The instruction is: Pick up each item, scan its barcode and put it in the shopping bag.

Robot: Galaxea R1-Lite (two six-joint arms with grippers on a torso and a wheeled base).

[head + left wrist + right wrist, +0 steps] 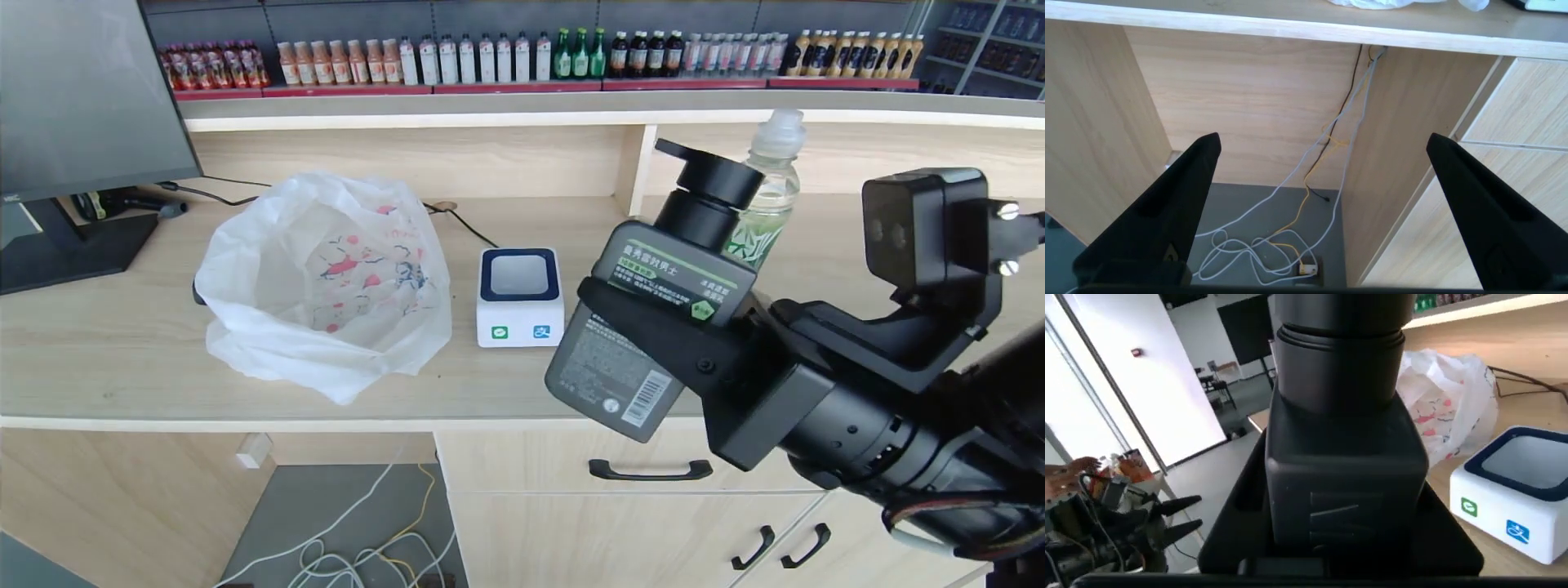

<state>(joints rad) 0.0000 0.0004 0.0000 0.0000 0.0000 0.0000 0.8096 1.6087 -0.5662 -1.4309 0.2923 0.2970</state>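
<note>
Clamps a tilted grey bottle [608, 371] in the right gripper [629, 314] above the worktop's [122, 359] front edge; holds the left gripper's [1323, 143] jaws apart.

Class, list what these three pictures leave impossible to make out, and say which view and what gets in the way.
Shopping bag contents: head view, its crumpled walls hide the inside.
Clear bottle lower half: head view, behind the grey bottle.
Scanner far side: right wrist view, cut by the edge.
Shelf bottles labels: head view, too small.

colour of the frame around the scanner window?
Navy blue, on the white barcode scanner; clearest in the head view.
</note>
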